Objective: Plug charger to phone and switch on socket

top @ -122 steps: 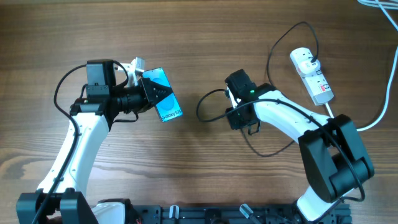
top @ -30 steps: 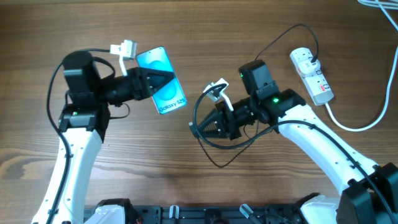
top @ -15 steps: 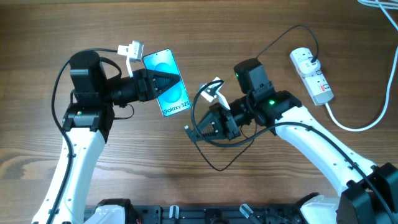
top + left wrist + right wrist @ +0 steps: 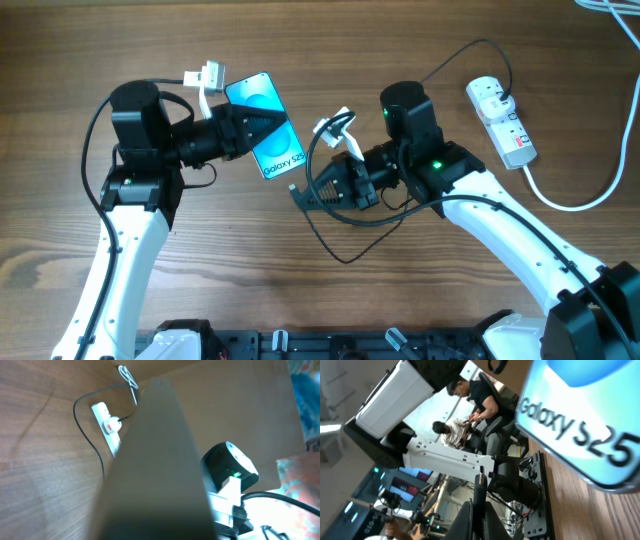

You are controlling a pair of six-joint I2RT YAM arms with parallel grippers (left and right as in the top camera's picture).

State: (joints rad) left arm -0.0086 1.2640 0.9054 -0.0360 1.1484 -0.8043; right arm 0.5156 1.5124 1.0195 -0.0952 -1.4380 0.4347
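Since half a second ago the right gripper (image 4: 306, 193) has drifted towards the far edge of the wooden counter (image 4: 420, 310) and a little left. That brings it closer to the lower end of the flat rectangular smartphone with the turquoise-blue screen (image 4: 280, 158), which has barely shifted. The left gripper (image 4: 272, 126) is clenched on that smartphone, its dark fingers lying across the middle of the screen. It holds the smartphone off the counter, left of centre, screen facing up, with the end marked "Galaxy S25" towards the right gripper. The right gripper is clenched on the connector end of the long thin black charger cable (image 4: 345, 260). The small tip pokes out past the fingertips just beside the smartphone's lower corner, and from overhead I cannot tell whether they touch. In the right wrist view the thin dark tip sits in the gripper (image 4: 479, 502) at bottom centre and the smartphone (image 4: 570, 415) fills the upper right, with a gap between them. From the gripper the charger cable droops in a loop towards the near edge, then arcs over to the white elongated power strip with small red switches (image 4: 503, 122). The power strip lies near the far right corner. A thick white cord (image 4: 585, 200) leaves its grey end towards the right edge. The left wrist view is mostly a blurred grey slab, with the power strip (image 4: 106, 424) and charger cable (image 4: 75, 410) behind it.
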